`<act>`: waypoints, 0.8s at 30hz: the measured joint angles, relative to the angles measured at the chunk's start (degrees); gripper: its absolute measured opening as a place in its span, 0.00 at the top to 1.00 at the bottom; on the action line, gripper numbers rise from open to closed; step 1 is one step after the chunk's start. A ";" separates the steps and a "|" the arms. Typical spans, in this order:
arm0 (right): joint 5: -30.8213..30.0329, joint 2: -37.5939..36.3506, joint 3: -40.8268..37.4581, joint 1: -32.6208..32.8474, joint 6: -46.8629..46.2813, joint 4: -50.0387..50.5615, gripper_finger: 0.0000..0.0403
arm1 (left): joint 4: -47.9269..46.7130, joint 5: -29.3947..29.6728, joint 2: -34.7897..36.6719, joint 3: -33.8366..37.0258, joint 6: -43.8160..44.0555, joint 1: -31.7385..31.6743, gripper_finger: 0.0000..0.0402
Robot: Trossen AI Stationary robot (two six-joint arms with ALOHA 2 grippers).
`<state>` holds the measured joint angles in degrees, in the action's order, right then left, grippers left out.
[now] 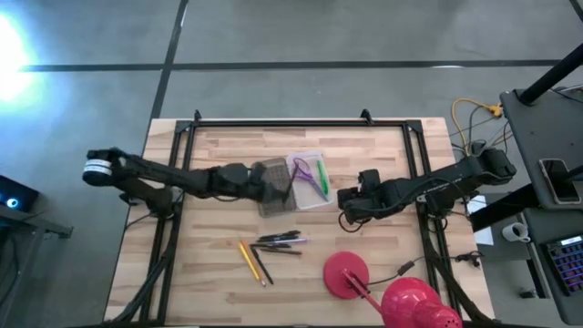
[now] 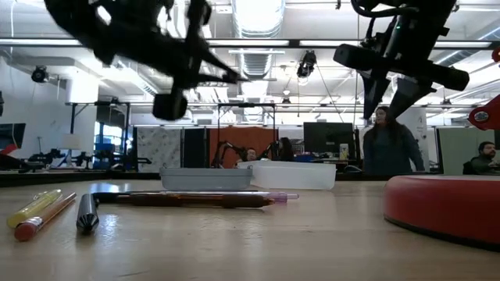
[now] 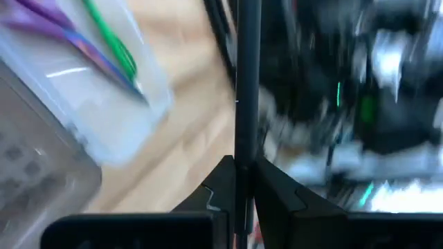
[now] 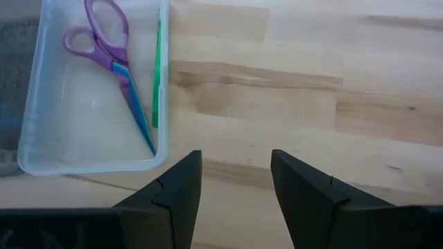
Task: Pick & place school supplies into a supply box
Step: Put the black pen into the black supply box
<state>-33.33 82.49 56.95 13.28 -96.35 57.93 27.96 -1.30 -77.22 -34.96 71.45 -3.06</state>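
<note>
I see the left arm stretched well above the light wooden counter (image 1: 219, 264) from its left side, left end effector (image 1: 273, 187) over the grey grid-textured tray (image 1: 271, 187) beside the clear plastic supply box (image 1: 311, 200). In its wrist view the fingers (image 3: 277, 190) are pinched on a thin black pen (image 3: 246, 90), held upright between them.

Right arm reaches in from the counter's right edge, elbow bent, right end effector (image 1: 348, 202) held above the bare wood beside the box. Its fingers (image 4: 176, 190) stand apart with nothing between them.

Inside the box: small purple-handled scissors (image 4: 111, 69) and a green pen (image 4: 157, 76), lying side by side along its length.

Near the counter's front edge lies a loose cluster: yellow pencil (image 1: 246, 260), orange-tipped pencil (image 2: 43, 217), several dark pens (image 1: 278, 242). A red round-based lamp (image 1: 346, 275) sits to their right.
</note>
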 joint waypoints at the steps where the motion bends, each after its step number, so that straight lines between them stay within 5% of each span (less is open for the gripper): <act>1: -0.26 -0.13 0.00 -0.01 -1.27 0.14 0.59 | 3.12 1.96 -1.15 1.15 3.19 -0.65 0.95; 8: -2.46 -1.24 0.02 0.09 -5.81 0.29 0.59 | 12.24 8.60 -13.12 -2.82 13.21 -1.52 0.95; 16: -2.49 -1.65 0.02 0.41 -7.41 0.63 0.57 | -15.98 11.37 -23.88 -22.02 13.86 -1.99 0.95; 24: -2.46 -1.72 0.02 2.01 -9.82 1.90 0.57 | -21.18 13.64 -30.05 -33.24 16.27 -4.88 0.95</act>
<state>-35.78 80.77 56.97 15.28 -106.17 59.83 6.79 12.34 -107.27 -68.21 87.72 -7.94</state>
